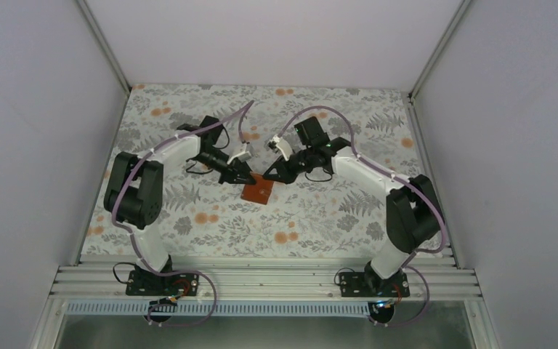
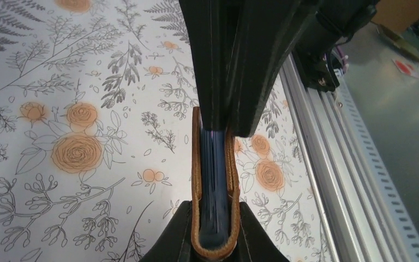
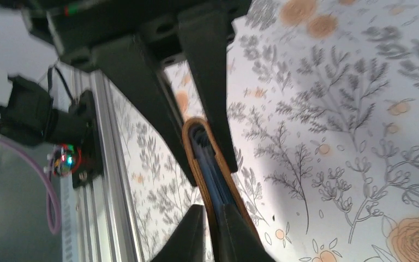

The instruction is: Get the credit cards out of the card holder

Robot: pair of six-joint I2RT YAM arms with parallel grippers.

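Note:
The brown leather card holder (image 1: pixel 256 192) hangs above the middle of the floral table, held from both sides. In the left wrist view it shows edge-on (image 2: pixel 197 164), nearly closed, with dark blue layers inside. My left gripper (image 2: pixel 214 212) is shut across both its leaves near the fold. My right gripper (image 3: pixel 213 213) is shut on one leather leaf, with one finger outside and one inside the card holder (image 3: pixel 192 136). The credit cards cannot be told apart from the blue-grey pockets; only thin blue edges show. In the top view the left gripper (image 1: pixel 244 177) and right gripper (image 1: pixel 269 177) meet over the holder.
A floral cloth (image 1: pixel 211 218) covers the table. An aluminium rail (image 1: pixel 261 280) runs along the near edge and shows in the left wrist view (image 2: pixel 327 164). White walls (image 1: pixel 36 109) close in the left, right and back sides.

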